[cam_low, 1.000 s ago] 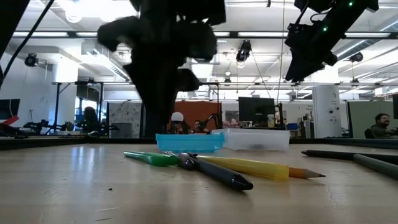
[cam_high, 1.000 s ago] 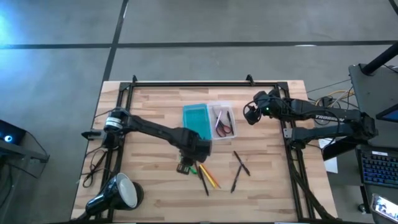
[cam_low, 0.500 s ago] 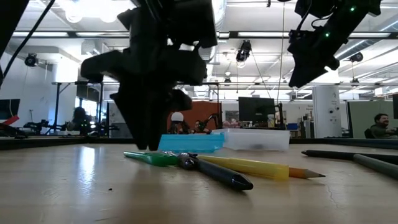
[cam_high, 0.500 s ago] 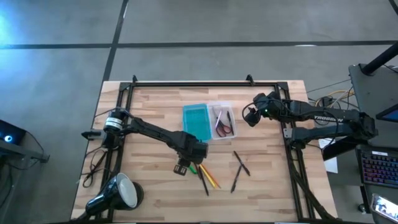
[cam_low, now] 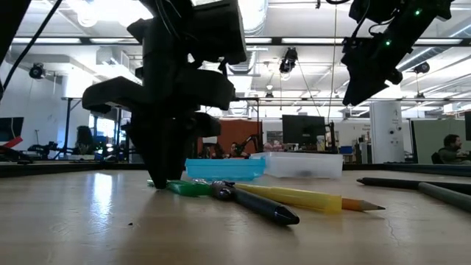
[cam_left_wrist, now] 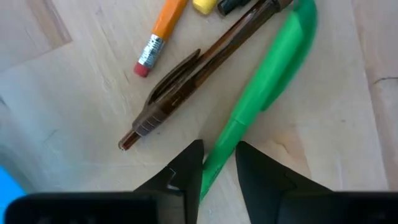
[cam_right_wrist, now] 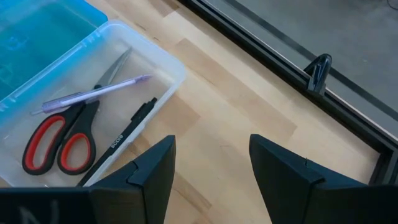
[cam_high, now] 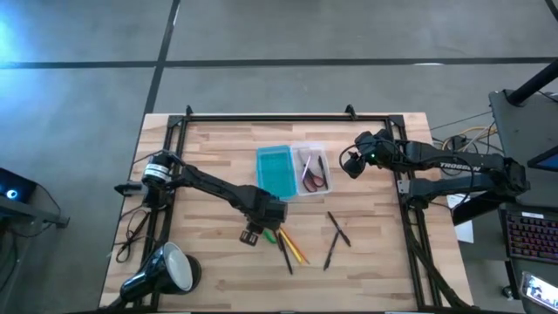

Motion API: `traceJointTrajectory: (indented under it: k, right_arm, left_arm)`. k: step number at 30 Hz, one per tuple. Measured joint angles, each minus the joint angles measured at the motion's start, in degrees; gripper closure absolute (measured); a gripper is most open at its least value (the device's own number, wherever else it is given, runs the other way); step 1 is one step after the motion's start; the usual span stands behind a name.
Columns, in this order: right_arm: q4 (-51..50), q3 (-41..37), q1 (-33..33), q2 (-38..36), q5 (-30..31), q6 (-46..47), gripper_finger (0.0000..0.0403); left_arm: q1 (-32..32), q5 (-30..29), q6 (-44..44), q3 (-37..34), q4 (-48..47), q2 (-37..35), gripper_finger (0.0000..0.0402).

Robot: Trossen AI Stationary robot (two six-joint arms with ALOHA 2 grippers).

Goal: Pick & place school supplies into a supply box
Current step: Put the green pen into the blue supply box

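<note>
Partly behind jaws, green pen [cam_left_wrist: 273, 81]

Two dark arms here, both matt black from base to tip, built of slim tube links with chunkier joint housings. The left arm [cam_high: 209, 183], running from centre-left toward mid-frame in the overhead shot, has a silver-grey round cap at its base joint, with thin black cables trailing off below it. The right arm [cam_high: 436, 161], at right of frame, carries white lettering along its long link, and a small green light glows on its wrist block. Up close, the left arm's fingers [cam_left_wrist: 186, 171] are black, angular wedges with faceted edges; the right arm's fingers [cam_right_wrist: 152, 171] look the same, broad black plastic tapering to blunt tips.
</note>
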Motion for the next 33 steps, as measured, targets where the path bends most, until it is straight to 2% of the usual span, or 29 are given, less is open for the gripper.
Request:
traceJointTrajectory:
  k: [6, 9, 13, 15, 17, 19, 22, 27, 33]
  right_arm:
    - [0.0, 0.0, -0.01, 0.0, 0.02, 0.09, 0.0209]
    - [0.02, 0.0, 0.01, 0.0, 0.02, 0.23, 0.0209]
    - [0.09, 0.0, 0.0, 0.0, 0.02, 0.23, 0.0209]
    - [0.19, 0.0, 0.01, 0.0, 0.04, 0.22, 0.0209]
    - [0.8, 0.0, -0.01, -0.07, 0.07, 0.24, 0.0209]
    - [1.83, 0.0, -0.01, -0.28, 0.07, 0.21, 0.0209]
    - [2.93, 0.0, 0.01, -0.82, 0.51, 0.02, 0.0209]
    - [2.91, 0.0, -0.03, -3.15, 0.63, 0.21, 0.0209]
    - [-0.01, 0.02, -0.03, -6.57, 0.66, 0.34, 0.0209]
  left_arm:
    - [-0.36, 0.67, -0.05, -0.02, -0.07, 0.07, 0.0388]
    - [-0.78, 0.57, -1.36, 1.38, -2.26, 0.25, 0.0388]
    - [-1.22, 3.09, -8.14, 5.8, -12.6, 0.5, 0.039]
    - [-1.09, 4.33, -11.31, 8.93, -13.36, -0.32, 0.039]
    - [-0.56, 3.06, -12.2, 11.23, -14.1, -2.39, 0.039]
    - [0.42, 0.15, -9.1, 13.39, -12.81, -3.39, 0.039]
    - [2.83, -5.42, 0.8, 16.33, -12.54, -3.24, 0.0391]
    - [10.43, -14.79, 15.65, 19.82, -11.52, -0.19, 0.039]
    - [17.17, -16.39, 29.01, 25.35, -5.36, 5.14, 0.0389]
